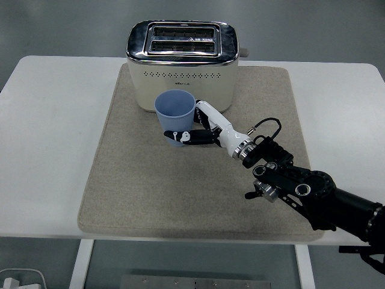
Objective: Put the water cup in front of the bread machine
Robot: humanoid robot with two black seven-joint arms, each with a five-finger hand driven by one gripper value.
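The black, bulky jointed right arm (313, 195) shows round silver joint caps and a thin looping black cable at the wrist (beside a silver collar) — ending in the white-and-black five-fingered right hand (207, 127).

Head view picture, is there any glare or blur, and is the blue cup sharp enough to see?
Head view: even, soft lighting with faint shadows; the chrome top of the cream toaster shows bright reflections but no washout; the light blue plastic cup and the right hand gripping it look sharp, no motion blur; the beige fabric mat on the white table is evenly lit.
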